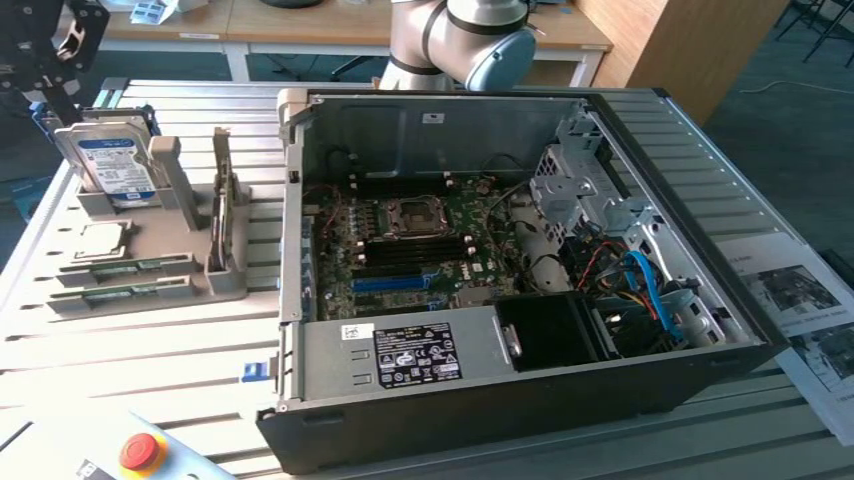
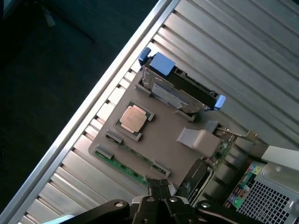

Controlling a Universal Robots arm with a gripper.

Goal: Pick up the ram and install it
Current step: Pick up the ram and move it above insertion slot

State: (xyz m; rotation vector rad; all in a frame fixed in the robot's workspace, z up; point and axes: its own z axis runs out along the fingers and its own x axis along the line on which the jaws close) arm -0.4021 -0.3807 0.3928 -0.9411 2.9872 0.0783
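The ram [image 1: 120,295] stands on its long edge in a gray holder [image 1: 187,255] on the bench [image 1: 134,350], at the exterior view's left of the open computer case [image 1: 534,400]. Its twin [image 1: 127,267] stands just beside it, and a square silver chip [image 1: 103,240] sits near them both. A hard drive [image 1: 114,165] stands up at the far end of the holder.

Your claw [image 2: 161,187] hangs above the holder, close to the ram's side of it. Its fingers are pressed together and it holds nothing. It does not touch the ram yet.

To do this step well, I think you should spread the claw wide before you go down. Pick one ram and stay with it. Turn the claw so the fingers can pinch the ram across its thin sides, near the middle of its long body. Come down straight and slow. Keep clear of the silver chip and the twin. Squeeze gently, because the ram is thin and could bend or crack. Lift straight up so that it slides out of its groove without catching.
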